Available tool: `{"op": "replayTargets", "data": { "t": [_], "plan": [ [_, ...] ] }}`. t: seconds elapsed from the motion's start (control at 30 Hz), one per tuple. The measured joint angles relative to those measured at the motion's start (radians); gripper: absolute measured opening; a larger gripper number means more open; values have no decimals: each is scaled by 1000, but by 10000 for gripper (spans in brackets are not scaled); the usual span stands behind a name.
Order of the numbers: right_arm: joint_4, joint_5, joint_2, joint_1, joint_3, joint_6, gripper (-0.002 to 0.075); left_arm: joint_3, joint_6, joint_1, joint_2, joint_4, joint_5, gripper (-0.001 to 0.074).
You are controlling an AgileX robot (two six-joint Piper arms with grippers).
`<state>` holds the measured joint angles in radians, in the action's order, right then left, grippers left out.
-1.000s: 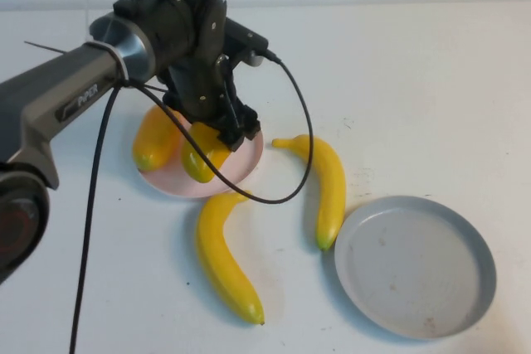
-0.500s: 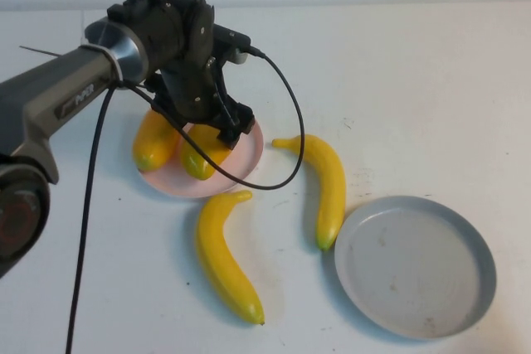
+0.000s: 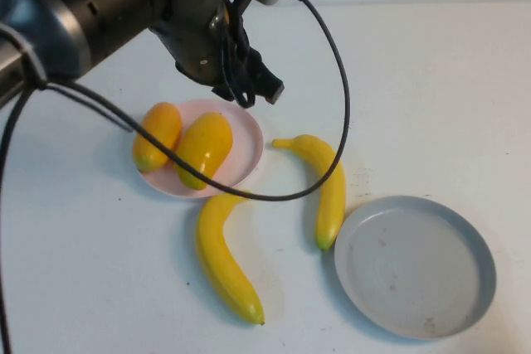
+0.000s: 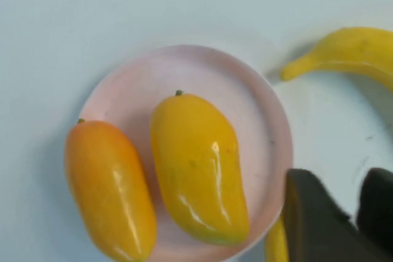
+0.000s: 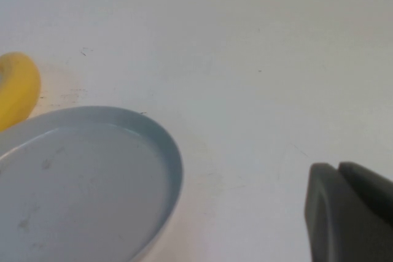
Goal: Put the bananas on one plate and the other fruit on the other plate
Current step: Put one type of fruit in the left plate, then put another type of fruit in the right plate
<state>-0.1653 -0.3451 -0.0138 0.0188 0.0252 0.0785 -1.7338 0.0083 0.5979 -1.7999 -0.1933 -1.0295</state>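
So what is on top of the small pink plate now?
Two orange-yellow fruits lie on the pink plate; the outer one overhangs its rim. Nothing else shows there. The plate's middle under them is hidden.

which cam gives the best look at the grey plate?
High view: the whole grey plate shows, bare, with one banana's tip beside its rim. Right wrist view shows only part of its rim and floor, past the shut right gripper. Left wrist view misses it; the left gripper hangs above the pink plate.

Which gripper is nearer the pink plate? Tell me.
Left. The left gripper hangs empty high above the pink plate's far edge; the right gripper is shut over bare table beside the grey plate.
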Motion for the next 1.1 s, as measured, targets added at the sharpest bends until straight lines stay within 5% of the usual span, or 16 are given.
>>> {"op": "replayTargets", "data": {
  "t": [0.07,0.2,0.73,1.1],
  "plan": [
    [0,0,0,0,0,0,-17,73,-2,11,71,2,27,90],
    [0,0,0,0,0,0,-17,245,-22,9,193,-12,120,20],
    [0,0,0,0,0,0,-17,888,-121,9,766,80,464,3],
    [0,0,0,0,0,0,-17,960,-117,9,816,50,527,2]
  ]
}}
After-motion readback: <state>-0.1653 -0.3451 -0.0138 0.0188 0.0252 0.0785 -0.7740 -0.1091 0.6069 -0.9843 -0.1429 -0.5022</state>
